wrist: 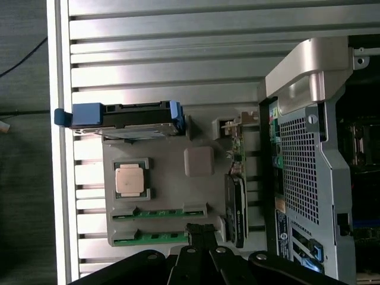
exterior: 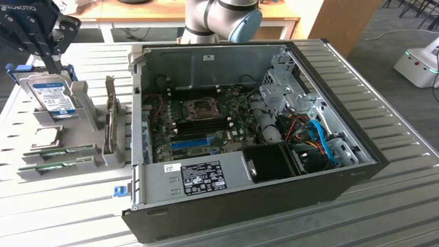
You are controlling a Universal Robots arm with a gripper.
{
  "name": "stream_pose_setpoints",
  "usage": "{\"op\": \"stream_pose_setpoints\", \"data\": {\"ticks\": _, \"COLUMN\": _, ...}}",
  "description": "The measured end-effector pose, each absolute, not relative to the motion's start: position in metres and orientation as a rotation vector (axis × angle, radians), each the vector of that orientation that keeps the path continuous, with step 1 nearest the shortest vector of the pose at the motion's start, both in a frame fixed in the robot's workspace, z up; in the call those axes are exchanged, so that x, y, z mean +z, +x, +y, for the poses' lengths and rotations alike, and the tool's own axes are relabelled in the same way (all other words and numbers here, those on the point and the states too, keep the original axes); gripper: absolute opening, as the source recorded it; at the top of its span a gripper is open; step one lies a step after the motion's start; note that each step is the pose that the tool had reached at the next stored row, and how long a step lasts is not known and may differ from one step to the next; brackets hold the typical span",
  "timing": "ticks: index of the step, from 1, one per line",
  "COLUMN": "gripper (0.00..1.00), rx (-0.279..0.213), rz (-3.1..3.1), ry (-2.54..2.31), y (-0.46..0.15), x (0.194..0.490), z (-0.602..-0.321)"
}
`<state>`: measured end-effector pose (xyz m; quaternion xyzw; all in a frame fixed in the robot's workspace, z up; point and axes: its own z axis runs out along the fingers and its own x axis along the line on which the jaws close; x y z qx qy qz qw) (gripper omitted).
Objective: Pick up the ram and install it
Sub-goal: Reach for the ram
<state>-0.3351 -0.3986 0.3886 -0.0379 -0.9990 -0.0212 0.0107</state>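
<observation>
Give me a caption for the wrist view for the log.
Shut gripper over the gray holder with two green ram sticks and a hard drive, beside the open computer case.

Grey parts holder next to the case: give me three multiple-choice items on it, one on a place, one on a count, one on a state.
1. Where is the hard drive?
A) standing in the grey holder, outside the computer case
B) mounted inside the case
C) in the gripper

2. How many green ram sticks lie in the holder?
A) one
B) two
C) four

3. What is the state of the gripper?
A) shut, with nothing in it
B) shut on a ram stick
C) wide open

Answers:
1 A: the blue-labelled drive stands upright in a holder slot, on the exterior view's left of the case.
2 B: two green strips sit side by side in their slots next to the processor chip.
3 A: the wrist view shows the fingertips together and both sticks in their slots.
</observation>
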Motion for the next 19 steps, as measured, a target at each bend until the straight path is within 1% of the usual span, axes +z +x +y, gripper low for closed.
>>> {"op": "stream_pose_setpoints", "data": {"ticks": 19, "gripper": 0.10, "rx": -0.066, "rz": -3.117, "ry": -0.118, "y": -0.370, "x": 0.388, "z": -0.399}}
